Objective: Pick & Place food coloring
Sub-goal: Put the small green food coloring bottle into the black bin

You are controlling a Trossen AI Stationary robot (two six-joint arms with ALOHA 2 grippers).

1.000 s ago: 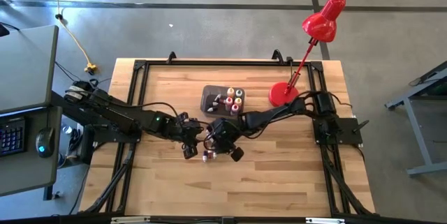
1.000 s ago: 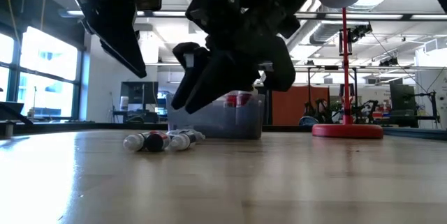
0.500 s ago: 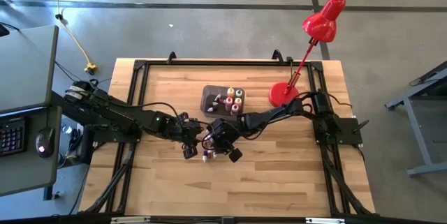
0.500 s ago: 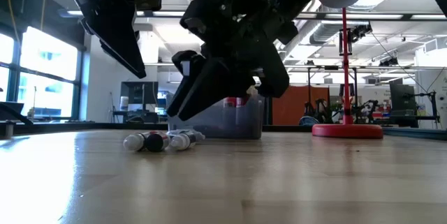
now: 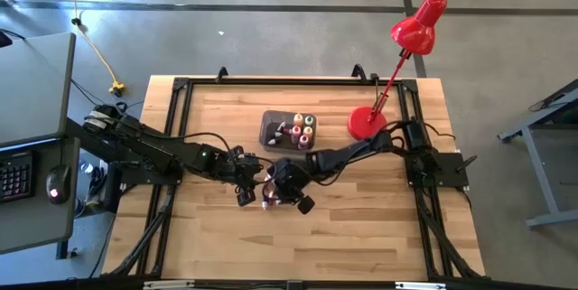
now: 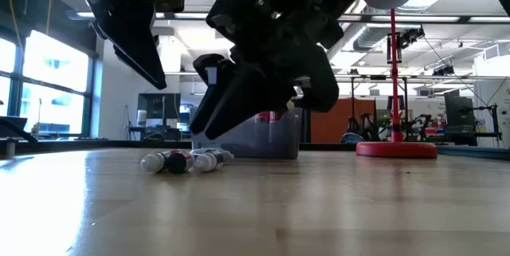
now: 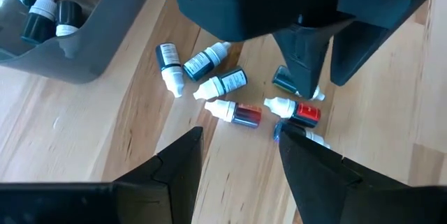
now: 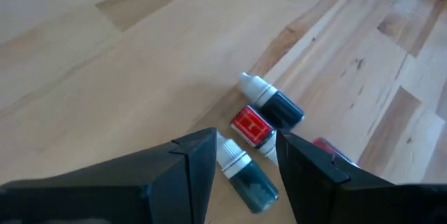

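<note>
The loose food coloring bottles lie flat on their sides on the wooden table, just in front of the grey bin, their long axes fanned out and white tips pointing different ways. The right claw hangs directly over three of them, fingers parted and holding nothing. The left claw waits just beside the cluster, also parted and empty.

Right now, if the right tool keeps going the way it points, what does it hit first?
Probably the red-labelled bottle: it lies in line with the gap of the open right tool, among the loose bottles on the table. Depth is unclear; the green one beside it might touch first.
</note>
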